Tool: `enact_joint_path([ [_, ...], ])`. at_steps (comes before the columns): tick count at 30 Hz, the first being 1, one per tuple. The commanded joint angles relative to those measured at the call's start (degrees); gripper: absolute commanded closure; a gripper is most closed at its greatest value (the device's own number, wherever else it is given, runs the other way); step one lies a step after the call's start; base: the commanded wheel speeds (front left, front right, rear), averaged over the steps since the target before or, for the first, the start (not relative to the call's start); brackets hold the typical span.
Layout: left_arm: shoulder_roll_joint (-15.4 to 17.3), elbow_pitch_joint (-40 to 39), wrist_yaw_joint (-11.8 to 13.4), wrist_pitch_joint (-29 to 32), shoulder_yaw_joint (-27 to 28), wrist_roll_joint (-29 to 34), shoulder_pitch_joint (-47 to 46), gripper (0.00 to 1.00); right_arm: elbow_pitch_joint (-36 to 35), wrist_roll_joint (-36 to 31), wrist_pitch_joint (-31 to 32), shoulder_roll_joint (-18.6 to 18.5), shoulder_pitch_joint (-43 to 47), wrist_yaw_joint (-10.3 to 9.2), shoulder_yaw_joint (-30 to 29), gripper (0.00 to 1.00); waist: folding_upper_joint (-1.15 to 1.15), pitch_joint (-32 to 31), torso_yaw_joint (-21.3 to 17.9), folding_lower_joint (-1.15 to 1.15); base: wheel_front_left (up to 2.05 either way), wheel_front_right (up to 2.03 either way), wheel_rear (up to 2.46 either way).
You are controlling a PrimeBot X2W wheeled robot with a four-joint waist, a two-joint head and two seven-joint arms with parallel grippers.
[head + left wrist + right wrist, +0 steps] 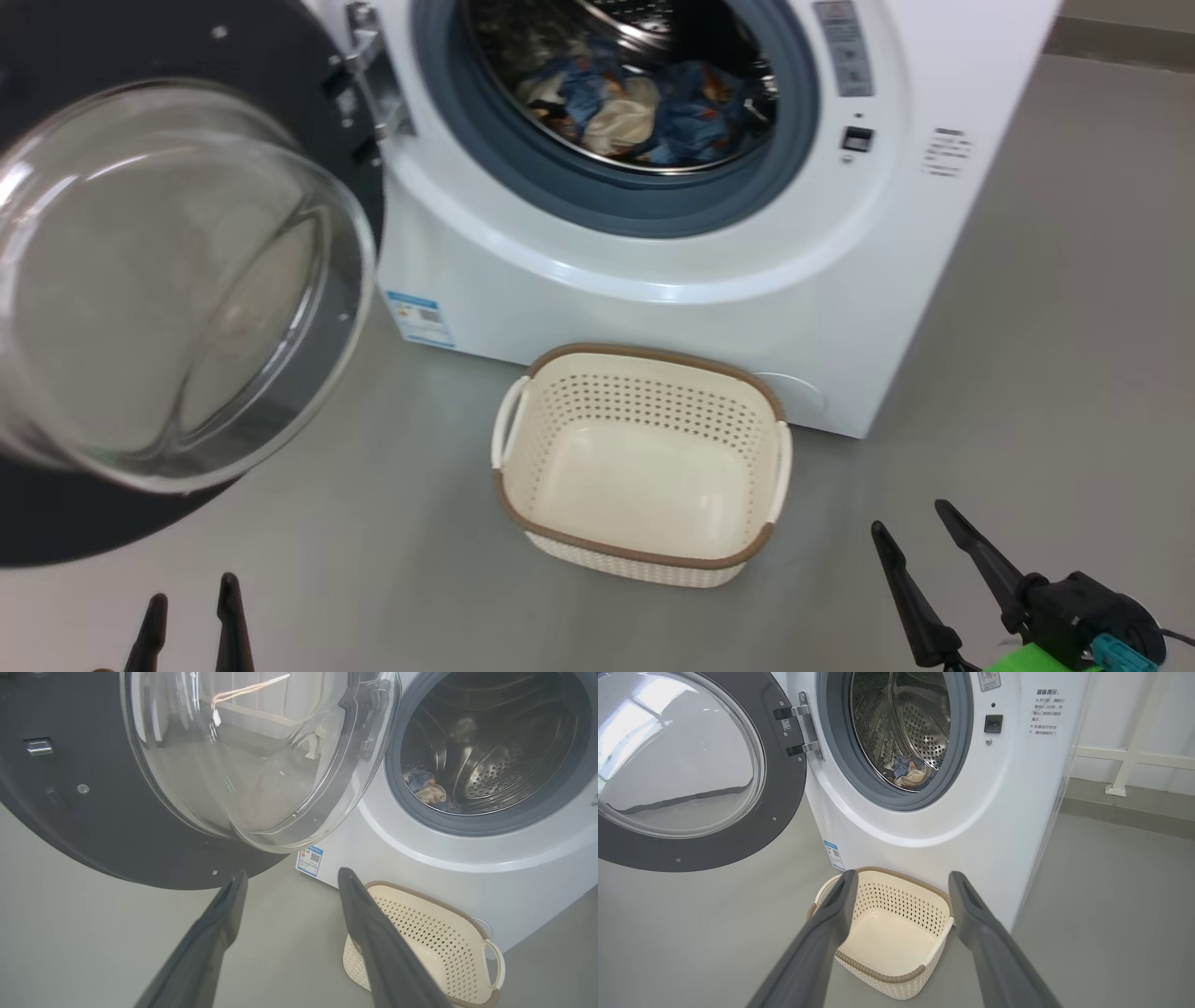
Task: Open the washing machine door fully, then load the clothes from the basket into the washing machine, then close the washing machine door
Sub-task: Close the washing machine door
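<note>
1. Nearest the head camera: left gripper (pixel 190 602) low at 7 o'clock, fingers (pixel 231 621) released with nothing between them; right gripper (pixel 910 518) at 5 o'clock, likewise spread and empty.
2. Washing machine door (pixel 168 280) standing wide open on its hinge (pixel 373 84), up at 11 o'clock from the left gripper and near it; well apart from the right gripper, off toward 10 o'clock.
3. From the left wrist: inner face and bulging glass turned toward the camera, black rim dead ahead at 12 o'clock, beyond the fingertips and not touched.
4. Clothes (pixel 644 112) heaped in the drum of the washing machine (pixel 653 308); basket (pixel 644 353) bare inside, on the floor (pixel 1027 392) just in front of the machine, at 6 o'clock below the opening.
5. Judged step: only the closing left. Left arm better placed; probably a hook behind the rim's free edge, farthest from the hinge, then a sweep round toward 2 o'clock.
6. Smooth grey floor, open room to either side; basket low, likely under the door's arc, worth watching.
</note>
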Motion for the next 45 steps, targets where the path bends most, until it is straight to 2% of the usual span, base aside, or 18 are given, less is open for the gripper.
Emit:
enact_joint_path([
  [1, 0.65, -1.18, -0.1, -0.37, 2.0, -0.54, -0.63, 0.0, -0.96, 0.49, -0.28, -1.05, -2.11, 0.16, 1.71, 0.0, 0.0, 0.11, 4.04, 0.0, 0.0, 0.0, 0.0],
  [10, 0.62, -0.77, 0.12, -0.37, 0.91, -3.61, -0.25, 0.0, -0.14, 0.95, -0.28, -1.72, -4.06, 0.16, 3.4, 0.0, 0.0, 0.28, 9.67, 0.0, 0.0, 0.0, 0.0],
  [27, 0.61, -3.77, 2.34, -0.37, 0.84, -6.64, 0.94, 0.0, 1.59, 1.84, -0.28, -3.11, -7.53, 0.16, 7.1, 0.0, 0.0, 1.37, 10.51, 0.0, 0.0, 0.0, 0.0],
  [28, 0.61, -4.0, 2.27, -0.37, 0.91, -6.97, 0.88, 0.07, 1.61, 1.87, -0.28, -3.15, -7.54, 0.16, 7.08, 0.0, 0.0, 1.36, 10.49, 0.0, 0.0, 0.0, 0.0],
  [29, 0.61, -4.39, 2.18, -0.37, 1.2, -7.24, 0.73, 0.52, 1.63, 1.88, -0.28, -3.15, -7.53, 0.16, 7.0, 0.0, 0.0, 1.36, 10.48, 0.0, 0.0, 0.0, 0.0],
  [30, 0.61, -5.03, 2.06, -0.37, 1.75, -7.66, 0.46, 0.7, 1.64, 1.89, -0.28, -3.11, -7.47, 0.16, 6.8, 0.0, 0.0, 1.37, 10.46, 0.0, 0.0, 0.0, 0.0],
  [31, 0.61, -5.82, 1.85, -0.37, 2.43, -8.15, 0.14, 1.0, 1.6, 1.88, -0.28, -3.02, -7.33, 0.16, 6.58, 0.0, 0.0, 1.32, 10.42, 0.0, 0.0, 0.0, 0.0],
  [38, 1.36, -13.01, 0.12, -0.37, 11.44, -7.86, -6.15, 1.0, 0.99, 1.44, -0.28, -2.27, -5.61, 0.16, 5.23, 0.0, 0.0, 1.71, 10.24, 0.0, 0.0, 0.0, 0.0],
  [41, 5.24, -14.64, -0.05, -0.37, 13.81, -10.28, -11.07, 1.0, 0.77, 1.2, -0.28, -2.1, -5.25, 0.16, 4.49, 0.0, 0.0, 2.2, 10.18, 0.0, 0.0, 0.0, 0.0],
  [45, 13.04, -13.91, -0.08, -0.37, 15.62, -17.3, -18.15, 1.0, 0.28, 0.94, -0.28, -1.79, -4.4, 0.16, 3.07, 0.0, 0.0, 2.6, 10.03, 0.0, 0.0, 0.0, 0.0],
])
